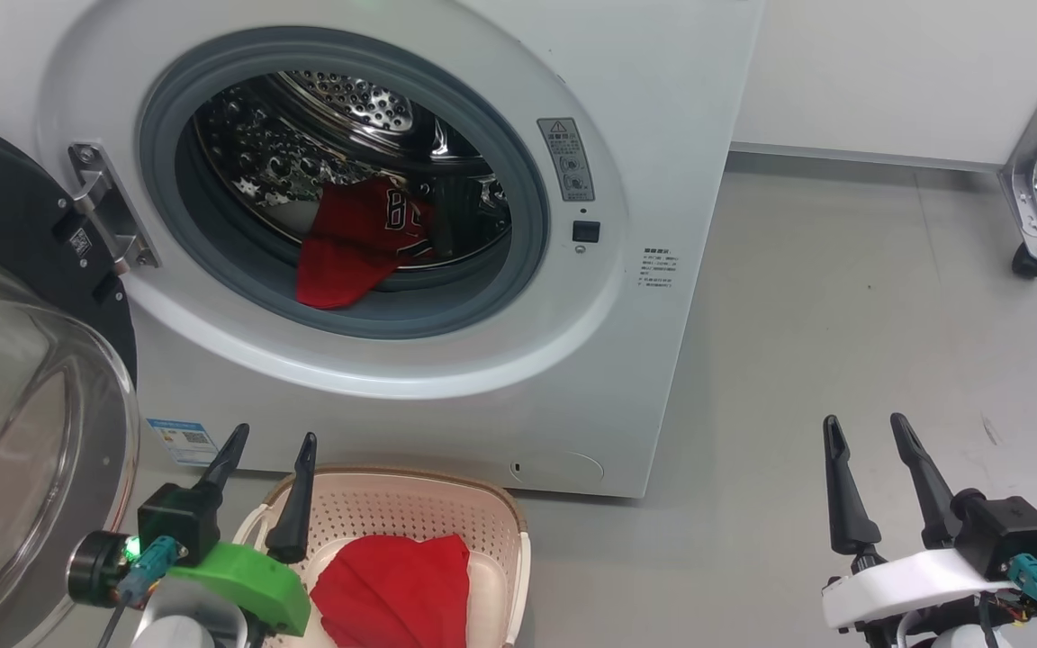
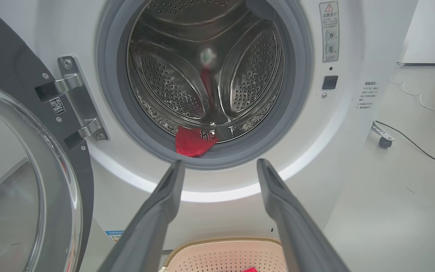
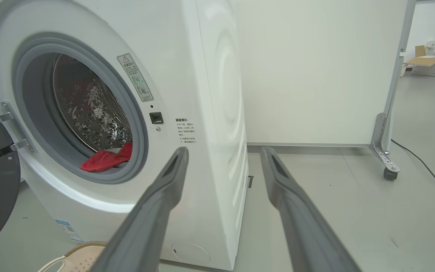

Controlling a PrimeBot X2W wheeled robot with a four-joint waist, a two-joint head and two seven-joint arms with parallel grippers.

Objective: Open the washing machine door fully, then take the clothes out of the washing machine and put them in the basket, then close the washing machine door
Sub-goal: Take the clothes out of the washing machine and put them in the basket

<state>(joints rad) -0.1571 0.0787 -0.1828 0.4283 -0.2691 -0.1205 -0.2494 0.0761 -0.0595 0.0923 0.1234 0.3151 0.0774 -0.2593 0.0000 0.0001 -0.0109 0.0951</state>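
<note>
At the far left the door (image 1: pixel 23 378) is swung wide on its hinge, so I count the opening step as done. My left gripper (image 1: pixel 274 438) hangs over the near-left edge of the basket (image 1: pixel 392 471), fingers spread as wide as they go and nothing between them. The basket sits on the floor (image 1: pixel 843 315) just in front of the washer (image 1: pixel 626 360), and a red jersey (image 1: pixel 397 585) lies in it, so unloading looks to be under way.

Further back, a second jersey (image 1: pixel 352 247) lies at the front of the drum (image 1: pixel 347 103), spilling onto the grey gasket. I can't tell whether anything else is behind it. That one has to come out, and then the door needs shutting.

My right gripper (image 1: pixel 865 421) hovers at the near right over bare floor, well apart from the washer, fingers wide and empty.

The floor is smooth pale grey with a few faint scuffs. A white panel (image 1: pixel 915 72) stands at the far right on a metal foot with a caster (image 1: pixel 1029 261). A dark cable (image 3: pixel 425 170) trails across the floor beyond it.
</note>
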